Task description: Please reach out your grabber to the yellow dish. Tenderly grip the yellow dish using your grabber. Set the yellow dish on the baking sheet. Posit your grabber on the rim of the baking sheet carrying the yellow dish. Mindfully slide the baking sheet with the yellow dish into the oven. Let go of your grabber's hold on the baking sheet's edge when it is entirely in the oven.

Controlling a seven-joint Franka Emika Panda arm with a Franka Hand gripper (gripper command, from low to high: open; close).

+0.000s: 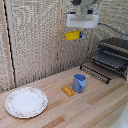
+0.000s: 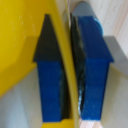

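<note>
Blue-tipped jaws pinching yellow dish [image 2: 22, 45] rim, dish high above table [image 1: 100, 100], well clear of oven [image 1: 112, 57]

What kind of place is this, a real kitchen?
More likely a mock kitchen set up for robot trials: a wooden tabletop with a toaster oven, a blue mug and a patterned plate, backed by woven screens rather than kitchen walls.
</note>
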